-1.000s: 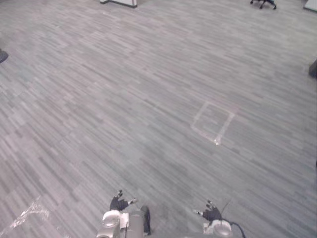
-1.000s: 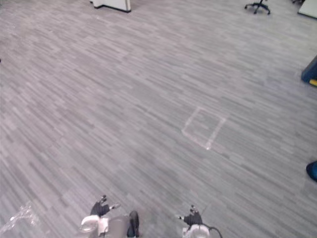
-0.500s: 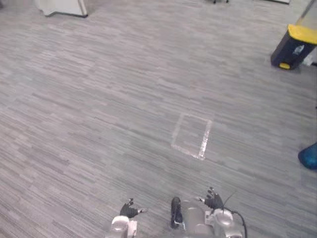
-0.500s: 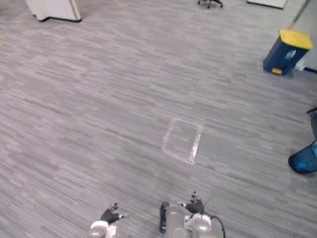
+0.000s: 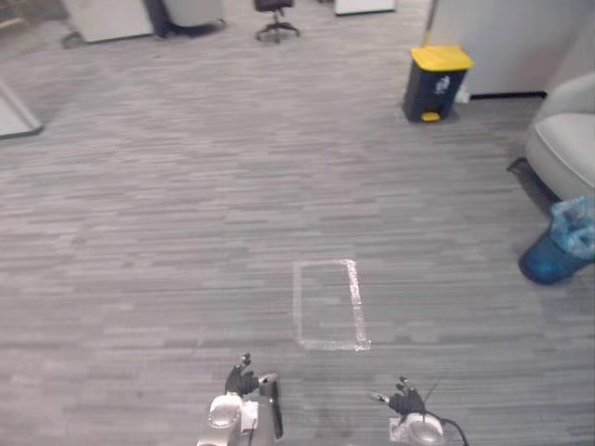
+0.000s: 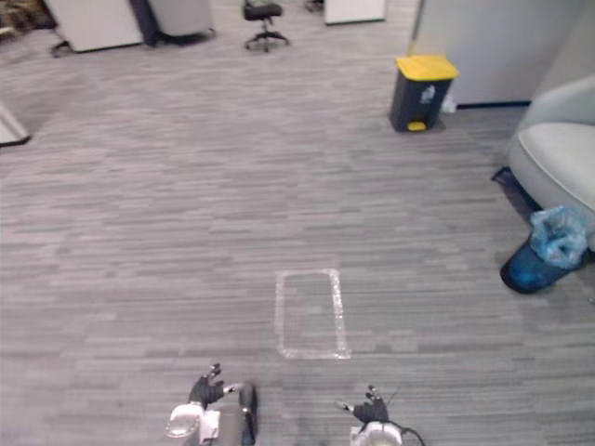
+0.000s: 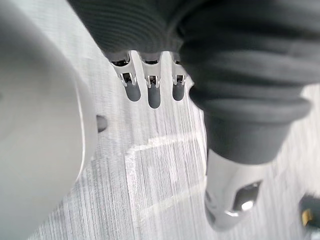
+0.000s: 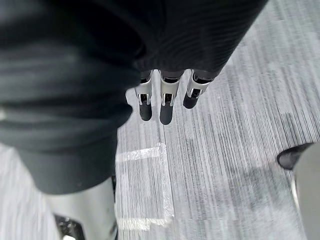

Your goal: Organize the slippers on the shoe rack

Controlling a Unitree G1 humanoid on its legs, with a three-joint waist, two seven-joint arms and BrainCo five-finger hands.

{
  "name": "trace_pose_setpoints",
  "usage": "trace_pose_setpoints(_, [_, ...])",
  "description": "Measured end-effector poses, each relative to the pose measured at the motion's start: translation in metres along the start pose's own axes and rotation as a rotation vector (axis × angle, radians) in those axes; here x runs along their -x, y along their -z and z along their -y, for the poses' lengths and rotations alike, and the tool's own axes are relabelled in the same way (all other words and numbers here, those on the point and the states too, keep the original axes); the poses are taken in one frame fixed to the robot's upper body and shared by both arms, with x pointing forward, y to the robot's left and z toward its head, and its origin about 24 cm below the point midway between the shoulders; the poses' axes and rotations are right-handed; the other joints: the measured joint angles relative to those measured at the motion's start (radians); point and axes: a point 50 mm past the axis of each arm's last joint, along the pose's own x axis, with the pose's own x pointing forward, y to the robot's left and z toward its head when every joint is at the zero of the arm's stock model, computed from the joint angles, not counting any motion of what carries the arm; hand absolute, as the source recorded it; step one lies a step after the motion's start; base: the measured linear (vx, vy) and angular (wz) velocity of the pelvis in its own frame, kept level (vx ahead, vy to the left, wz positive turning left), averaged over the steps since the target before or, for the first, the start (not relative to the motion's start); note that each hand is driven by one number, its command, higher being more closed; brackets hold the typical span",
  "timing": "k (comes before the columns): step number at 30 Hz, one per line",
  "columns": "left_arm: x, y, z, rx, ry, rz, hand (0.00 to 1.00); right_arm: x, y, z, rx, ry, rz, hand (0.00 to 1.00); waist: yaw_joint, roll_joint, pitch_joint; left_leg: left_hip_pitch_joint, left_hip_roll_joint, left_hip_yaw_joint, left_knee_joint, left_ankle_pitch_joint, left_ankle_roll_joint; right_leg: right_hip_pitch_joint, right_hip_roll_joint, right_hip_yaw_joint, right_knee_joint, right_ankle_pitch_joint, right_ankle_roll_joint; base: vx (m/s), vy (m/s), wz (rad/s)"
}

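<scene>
My left hand [image 5: 240, 379] hangs low over the grey carpet near the bottom edge of the left eye view, and my right hand [image 5: 405, 401] hangs beside it, further right. In the left wrist view the fingers [image 7: 153, 92] are straight with only carpet beyond them. The right wrist view shows the same for the right hand's fingers [image 8: 166, 102]. Both hands are open and hold nothing.
A rectangle of clear tape [image 5: 328, 305] marks the carpet just ahead of the hands. A dark bin with a yellow lid [image 5: 437, 84] stands by a wall at the far right. A pale armchair [image 5: 567, 130] and a blue bin with a bag [image 5: 560, 249] are at the right. An office chair [image 5: 276, 17] and white cabinets [image 5: 107, 17] stand at the back.
The whole picture has swung, so the camera has turned: the yellow-lidded bin, the armchair and the blue bin have come into view. Both hands stay low and open.
</scene>
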Motion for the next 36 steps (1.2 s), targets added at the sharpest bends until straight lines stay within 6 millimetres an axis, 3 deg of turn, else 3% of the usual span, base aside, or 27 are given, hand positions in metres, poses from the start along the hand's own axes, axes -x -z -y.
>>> trace_pose_setpoints(1, [0.000, 0.000, -0.005, -0.007, -0.013, -0.002, 0.00, 0.001, 0.001, -0.002, -0.010, -0.004, -0.003, 0.00, 0.000, -0.022, -0.004, 0.027, -0.018, 0.030, 0.010, -0.034, 0.016, -0.063, -0.016, 0.005, 0.163, 0.010, 0.017, 0.55, 0.296, -0.49])
trace_pose_setpoints(3, [-0.002, 0.002, -0.011, -0.027, -0.030, -0.024, 0.00, 0.000, -0.003, -0.005, -0.010, -0.012, 0.010, 0.00, -0.002, -0.045, 0.018, 0.137, -0.040, 0.077, 0.000, -0.091, 0.048, -0.211, -0.034, 0.000, 0.544, 0.100, 0.126, 0.55, 0.295, -0.53])
trace_pose_setpoints(4, [-0.002, 0.003, -0.012, -0.034, -0.035, -0.034, 0.00, -0.001, -0.005, -0.005, -0.009, -0.012, 0.018, 0.00, -0.006, -0.037, 0.025, 0.176, -0.040, 0.085, -0.005, -0.107, 0.054, -0.246, -0.039, -0.029, 0.623, 0.099, 0.121, 0.52, 0.276, -0.73])
trace_pose_setpoints(5, [-0.001, 0.009, -0.013, -0.049, -0.044, -0.065, 0.00, -0.002, -0.011, -0.003, 0.007, -0.008, 0.047, 0.00, -0.008, -0.024, 0.041, 0.314, -0.035, 0.110, -0.076, -0.131, 0.063, -0.304, -0.040, -0.113, 0.721, 0.049, 0.040, 0.41, 0.211, -0.62])
trace_pose_setpoints(7, [0.001, 0.015, -0.013, -0.052, -0.044, -0.089, 0.00, -0.002, -0.014, -0.002, 0.010, -0.007, 0.066, 0.00, -0.014, -0.018, 0.041, 0.406, -0.027, 0.129, -0.151, -0.139, 0.067, -0.363, -0.019, -0.184, 0.699, 0.000, 0.017, 0.38, 0.142, -0.41])
trace_pose_setpoints(8, [0.001, 0.016, -0.012, -0.053, -0.038, -0.095, 0.00, -0.002, -0.019, -0.004, 0.004, -0.012, 0.086, 0.00, -0.031, -0.019, 0.041, 0.450, -0.017, 0.134, -0.183, -0.153, 0.060, -0.424, -0.007, -0.256, 0.604, -0.021, 0.020, 0.31, 0.058, -0.10])
trace_pose_setpoints(10, [0.000, 0.015, -0.010, -0.050, -0.033, -0.098, 0.00, -0.003, -0.023, -0.004, 0.001, -0.013, 0.098, 0.00, -0.038, -0.018, 0.042, 0.481, -0.011, 0.145, -0.210, -0.162, 0.055, -0.470, -0.008, -0.319, 0.497, -0.021, 0.018, 0.34, 0.012, -0.09])
trace_pose_setpoints(12, [0.000, 0.015, -0.006, -0.047, -0.023, -0.099, 0.00, -0.005, -0.028, -0.003, -0.007, -0.006, 0.110, 0.00, -0.040, -0.007, 0.048, 0.528, 0.008, 0.172, -0.243, -0.183, 0.037, -0.514, -0.005, -0.444, 0.270, 0.039, 0.004, 0.49, -0.013, -0.21])
trace_pose_setpoints(14, [0.001, 0.017, -0.006, -0.057, -0.016, -0.101, 0.00, -0.005, -0.028, -0.005, -0.013, -0.008, 0.109, 0.00, -0.040, -0.016, 0.045, 0.554, 0.001, 0.182, -0.253, -0.199, 0.011, -0.517, 0.000, -0.498, 0.102, 0.158, -0.026, 0.44, -0.069, -0.11])
trace_pose_setpoints(15, [0.001, 0.017, -0.003, -0.058, -0.006, -0.103, 0.00, -0.005, -0.031, -0.004, -0.018, -0.004, 0.118, 0.00, -0.047, -0.008, 0.047, 0.592, 0.011, 0.180, -0.243, -0.216, -0.006, -0.502, 0.005, -0.498, 0.124, 0.233, -0.096, 0.52, -0.121, -0.06])
trace_pose_setpoints(16, [0.001, 0.016, 0.005, -0.037, 0.015, -0.100, 0.00, -0.006, -0.032, -0.001, -0.013, 0.002, 0.124, 0.00, -0.046, 0.016, 0.054, 0.590, 0.032, 0.180, -0.175, -0.215, -0.007, -0.479, 0.011, -0.506, 0.139, 0.191, -0.100, 0.51, -0.145, -0.04])
trace_pose_setpoints(17, [0.001, 0.015, 0.008, -0.023, 0.020, -0.098, 0.00, -0.006, -0.033, 0.000, -0.011, 0.004, 0.128, 0.00, -0.049, 0.021, 0.055, 0.572, 0.040, 0.179, -0.106, -0.215, -0.007, -0.461, 0.013, -0.507, 0.142, 0.171, -0.101, 0.47, -0.187, 0.00])
trace_pose_setpoints(18, [0.000, 0.012, 0.012, 0.006, 0.022, -0.085, 0.00, -0.005, -0.035, 0.004, -0.008, 0.010, 0.140, 0.00, -0.058, 0.038, 0.060, 0.502, 0.075, 0.174, 0.100, -0.216, -0.014, -0.418, 0.029, -0.508, 0.128, 0.146, -0.104, 0.44, -0.221, -0.06])
trace_pose_setpoints(19, [0.001, 0.009, 0.015, 0.045, 0.017, -0.075, 0.00, -0.006, -0.036, 0.007, 0.005, 0.009, 0.145, 0.00, -0.061, 0.061, 0.059, 0.415, 0.128, 0.152, 0.339, -0.163, -0.056, -0.366, 0.064, -0.497, 0.097, 0.129, -0.111, 0.55, -0.220, -0.22])
trace_pose_setpoints(20, [0.001, 0.009, 0.016, 0.065, 0.012, -0.072, 0.00, -0.006, -0.037, 0.007, 0.012, 0.007, 0.147, 0.00, -0.056, 0.064, 0.063, 0.368, 0.158, 0.141, 0.458, -0.132, -0.073, -0.337, 0.085, -0.483, 0.080, 0.122, -0.118, 0.54, -0.143, -0.79])
trace_pose_setpoints(21, [0.002, 0.008, 0.016, 0.079, 0.008, -0.060, 0.00, -0.005, -0.037, 0.005, 0.016, 0.000, 0.148, 0.00, -0.040, 0.072, 0.062, 0.316, 0.196, 0.143, 0.608, -0.143, -0.082, -0.290, 0.120, -0.436, 0.061, 0.107, -0.128, 0.46, -0.072, -1.18])
trace_pose_setpoints(23, [0.002, 0.007, 0.015, 0.089, 0.002, -0.049, 0.00, -0.004, -0.036, -0.002, 0.027, -0.021, 0.149, 0.00, -0.031, 0.064, 0.062, 0.267, 0.208, 0.161, 0.647, -0.181, -0.068, -0.219, 0.141, -0.356, 0.021, 0.097, -0.127, 0.43, -0.024, -1.41])
trace_pose_setpoints(26, [0.002, 0.006, 0.016, 0.096, 0.001, -0.044, 0.00, -0.005, -0.032, -0.003, 0.027, -0.022, 0.124, 0.00, -0.027, 0.051, 0.054, 0.207, 0.174, 0.173, 0.423, -0.231, -0.036, -0.163, 0.138, -0.208, -0.027, 0.087, -0.107, 0.37, 0.061, -1.41])
trace_pose_setpoints(29, [0.002, 0.004, 0.018, 0.104, 0.000, -0.038, 0.00, -0.004, -0.031, -0.004, 0.026, -0.019, 0.119, 0.00, -0.016, 0.043, 0.052, 0.176, 0.095, 0.007, 0.131, -0.228, -0.048, -0.118, 0.122, -0.080, -0.039, 0.066, -0.067, 0.44, 0.207, -1.33])
trace_pose_setpoints(30, [0.002, 0.004, 0.019, 0.108, 0.003, -0.037, 0.00, -0.004, -0.028, -0.003, 0.028, -0.016, 0.110, 0.00, -0.017, 0.037, 0.047, 0.174, 0.056, -0.082, 0.027, -0.199, -0.039, -0.110, 0.109, -0.048, -0.040, 0.052, -0.043, 0.38, 0.271, -1.07])
trace_pose_setpoints(32, [0.003, 0.005, 0.024, 0.089, 0.024, -0.040, 0.00, -0.003, -0.021, 0.004, 0.041, -0.003, 0.094, 0.00, -0.017, 0.058, 0.032, 0.174, 0.046, -0.170, -0.108, -0.037, -0.028, -0.104, 0.114, 0.001, -0.032, 0.020, 0.010, 0.38, 0.345, -0.98])
trace_pose_setpoints(33, [0.002, 0.005, 0.022, 0.085, 0.020, -0.046, 0.00, -0.004, -0.019, 0.004, 0.047, -0.003, 0.077, 0.00, -0.009, 0.051, 0.029, 0.181, 0.046, -0.133, -0.079, -0.027, -0.068, -0.100, 0.104, 0.033, -0.014, -0.001, 0.037, 0.25, 0.287, -1.01])
trace_pose_setpoints(34, [0.002, 0.006, 0.015, 0.083, -0.001, -0.048, 0.00, -0.003, -0.015, 0.001, 0.047, -0.011, 0.062, 0.00, -0.003, 0.026, 0.014, 0.201, 0.039, -0.092, -0.086, -0.032, -0.061, -0.109, 0.080, 0.043, 0.002, 0.004, 0.060, 0.26, 0.307, -1.06])
trace_pose_setpoints(35, [0.002, 0.009, 0.009, 0.076, -0.016, -0.053, 0.00, -0.001, -0.012, -0.003, 0.046, -0.024, 0.055, 0.00, 0.008, 0.020, 0.009, 0.224, 0.032, -0.058, -0.108, -0.042, -0.048, -0.114, 0.063, 0.042, 0.007, 0.010, 0.074, 0.24, 0.272, -1.05])
trace_pose_setpoints(36, [0.003, 0.012, 0.002, 0.066, -0.032, -0.062, 0.00, 0.001, -0.007, -0.009, 0.036, -0.038, 0.039, 0.00, 0.007, -0.012, -0.010, 0.248, 0.014, -0.016, -0.133, -0.046, -0.042, -0.119, 0.036, 0.048, 0.001, 0.013, 0.073, 0.25, 0.323, -1.07])
